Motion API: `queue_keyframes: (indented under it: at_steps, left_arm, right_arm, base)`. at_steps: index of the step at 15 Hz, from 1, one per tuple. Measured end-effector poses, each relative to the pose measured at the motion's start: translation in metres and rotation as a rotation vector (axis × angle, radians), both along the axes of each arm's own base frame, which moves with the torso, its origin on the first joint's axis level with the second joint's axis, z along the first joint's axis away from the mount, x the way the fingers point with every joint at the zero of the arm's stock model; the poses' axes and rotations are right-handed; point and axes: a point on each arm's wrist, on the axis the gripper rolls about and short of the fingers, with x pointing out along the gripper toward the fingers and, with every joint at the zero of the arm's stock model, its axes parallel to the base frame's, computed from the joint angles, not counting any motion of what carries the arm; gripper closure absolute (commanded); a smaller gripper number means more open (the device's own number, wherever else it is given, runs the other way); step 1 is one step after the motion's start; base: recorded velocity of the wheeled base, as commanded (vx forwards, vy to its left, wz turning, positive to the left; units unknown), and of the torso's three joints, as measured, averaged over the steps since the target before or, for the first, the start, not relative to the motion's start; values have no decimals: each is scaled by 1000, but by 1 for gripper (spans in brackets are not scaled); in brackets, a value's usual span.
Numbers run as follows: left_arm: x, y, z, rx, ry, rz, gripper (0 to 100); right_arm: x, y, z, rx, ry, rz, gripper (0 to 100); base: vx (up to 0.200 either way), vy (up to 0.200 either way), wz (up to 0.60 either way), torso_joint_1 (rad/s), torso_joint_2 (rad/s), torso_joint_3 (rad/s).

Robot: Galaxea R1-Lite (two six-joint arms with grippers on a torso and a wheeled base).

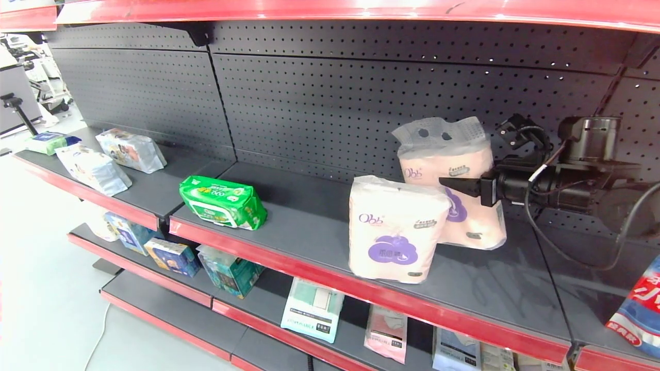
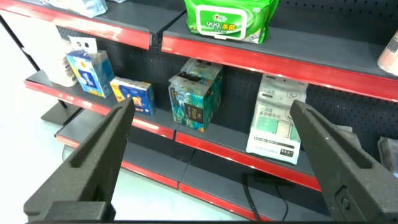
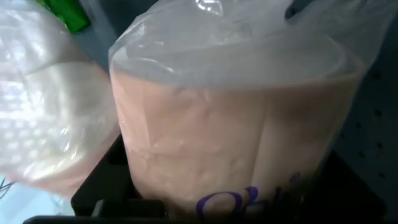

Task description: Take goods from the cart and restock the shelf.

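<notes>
Two packs of tissue rolls stand on the grey shelf [image 1: 294, 206]. The front pack [image 1: 394, 229] is upright near the red shelf edge. Behind it and to its right stands the rear pack [image 1: 448, 154], with my right gripper [image 1: 456, 183] shut on its middle from the right side. In the right wrist view the rear pack [image 3: 236, 124] sits between the dark fingers [image 3: 99, 196], and the front pack [image 3: 50, 118] lies beside it. My left gripper [image 2: 211, 168] is open and holds nothing, facing the lower shelves.
A green wipes pack [image 1: 223, 202] [image 2: 227, 18] lies left of the tissue packs. Silver pouches [image 1: 131, 149] [image 1: 93, 169] sit on the far-left shelf section. Small boxes [image 2: 196, 93] and a white package [image 2: 277, 118] stand on the lower shelf. A red-and-blue bag [image 1: 637, 309] is at the right.
</notes>
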Motion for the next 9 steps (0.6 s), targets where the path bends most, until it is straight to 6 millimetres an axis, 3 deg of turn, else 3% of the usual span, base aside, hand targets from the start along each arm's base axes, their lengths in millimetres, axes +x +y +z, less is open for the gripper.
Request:
queue_keyframes:
  at_steps: [9]
  left_arm:
    - [0,0,0,0,0,0,0]
  right_arm:
    - [38,10,-15,47,-17,164,100]
  base:
    - [0,0,0,0,0,0]
